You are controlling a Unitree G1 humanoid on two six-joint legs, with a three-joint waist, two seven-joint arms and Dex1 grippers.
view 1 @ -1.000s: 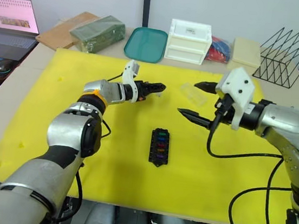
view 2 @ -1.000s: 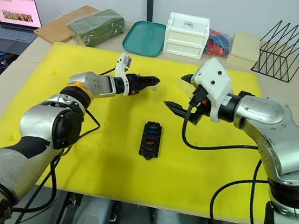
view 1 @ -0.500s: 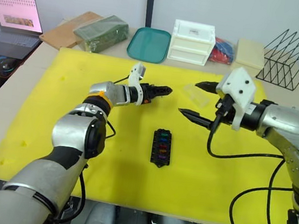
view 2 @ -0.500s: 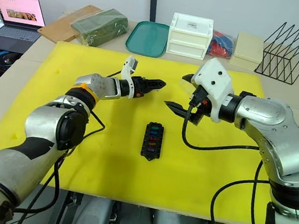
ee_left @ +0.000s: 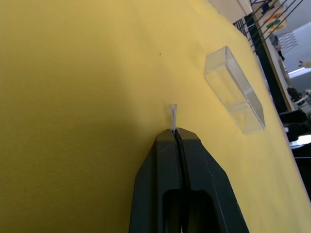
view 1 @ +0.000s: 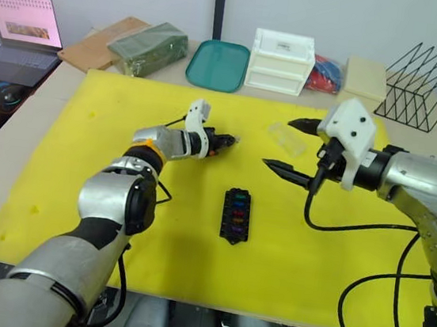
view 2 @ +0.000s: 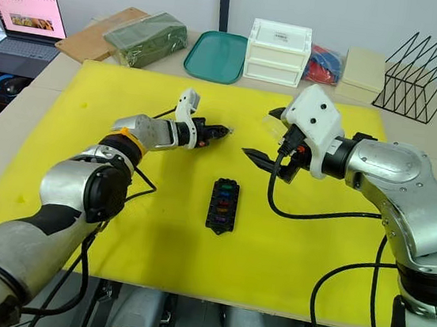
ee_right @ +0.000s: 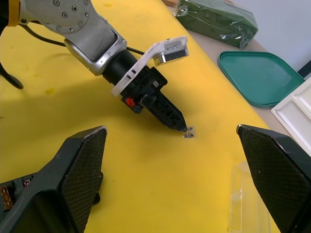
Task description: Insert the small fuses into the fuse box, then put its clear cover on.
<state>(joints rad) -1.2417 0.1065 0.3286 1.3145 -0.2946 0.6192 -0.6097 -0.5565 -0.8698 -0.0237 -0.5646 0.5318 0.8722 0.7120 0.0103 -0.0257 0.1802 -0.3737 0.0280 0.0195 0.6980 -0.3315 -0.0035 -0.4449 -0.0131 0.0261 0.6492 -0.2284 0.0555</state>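
Resting flat near the middle of the yellow mat (view 1: 55,191), the fuse box (view 1: 235,215) lay with its long side running toward the mat's front edge, coloured fuses already seated in its slots. One small pale fuse (ee_right: 189,132) sat apart from it, further back on the mat, pinched at the tip of the left gripper (ee_left: 174,133). That gripper's two black fingers (ee_left: 160,165) were pressed together on the fuse, which stuck out past the fingertips and touched, or nearly touched, the mat. The left arm was stretched forward and angled inward, low over the mat, with the wrist nearly level.

The clear cover (ee_left: 234,90) lay on its side toward the mat's back right part, beyond the left gripper's tip and apart from it. The right gripper (view 1: 288,146) hovered above the mat beside the cover, fingers spread wide and empty, one finger (view 1: 303,125) close by the cover's end and the other (view 1: 283,171) nearer the fuse box. The right forearm reached in from the mat's right edge, elbow bent.

Behind the mat's back edge stood a teal tray (view 1: 217,64) and a white drawer box (view 1: 278,61).
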